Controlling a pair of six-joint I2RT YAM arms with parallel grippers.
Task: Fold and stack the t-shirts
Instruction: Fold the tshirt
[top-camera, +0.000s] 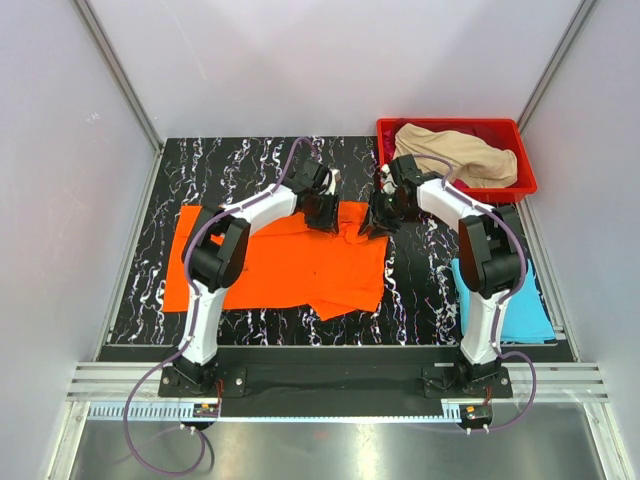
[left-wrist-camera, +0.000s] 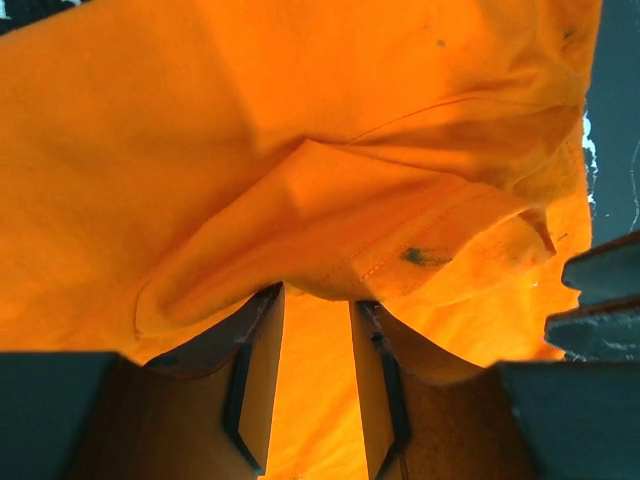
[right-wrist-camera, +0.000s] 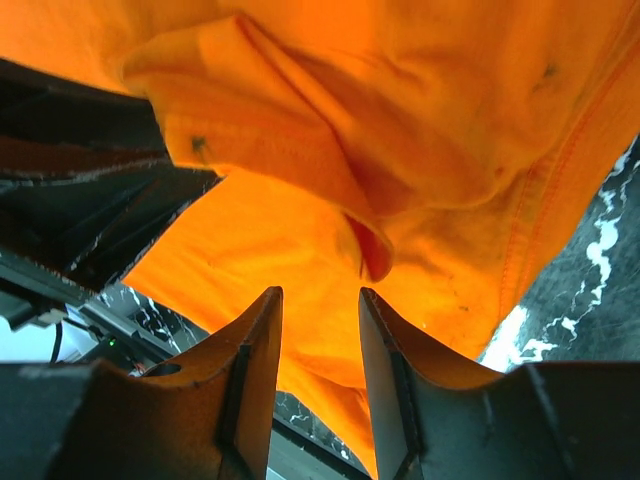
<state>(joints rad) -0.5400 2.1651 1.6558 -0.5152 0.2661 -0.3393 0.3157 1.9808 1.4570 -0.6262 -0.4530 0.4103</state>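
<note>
Working the bunched far edge of the orange shirt (top-camera: 270, 265), spread across the middle of the table (top-camera: 420, 295), with left gripper (left-wrist-camera: 318, 292) and right gripper (right-wrist-camera: 320, 292) both parted and clamping nothing (as far as shows): pinch one hem layer each, lift evenly, keep it taut.

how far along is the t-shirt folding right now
Done: possibly the light blue t-shirt, lying flat by the right arm's base; half hidden, so not certain. In hand: the orange t-shirt, spread on the table, with the left tool and right tool at its far edge, cloth bunched at their tips, grip unclear. Left: finishing it, the beige t-shirt heaped in the red bin, and stacking.
</note>
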